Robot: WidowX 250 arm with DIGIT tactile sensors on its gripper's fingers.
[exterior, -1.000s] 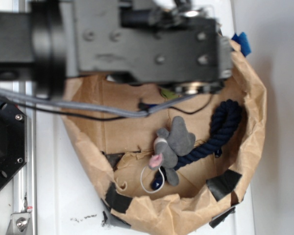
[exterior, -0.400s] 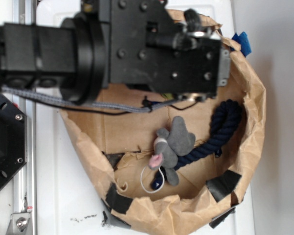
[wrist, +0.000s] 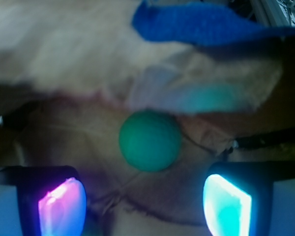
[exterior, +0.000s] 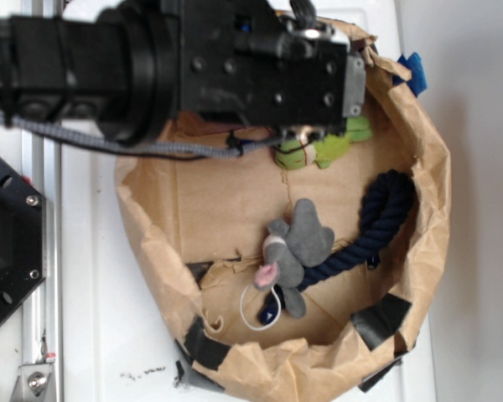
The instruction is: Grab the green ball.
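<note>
The gripper hangs open-jawed above the green ball — apparently untouched — on crumpled brown paper.

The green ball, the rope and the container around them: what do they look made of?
Green ball: smooth and matte, no glare, probably rubber or soft plastic; blur hides any texture. Rope: navy twisted strands, likely cotton or similar fibre. Container: crumpled brown paper, its wall patched with black tape.
</note>
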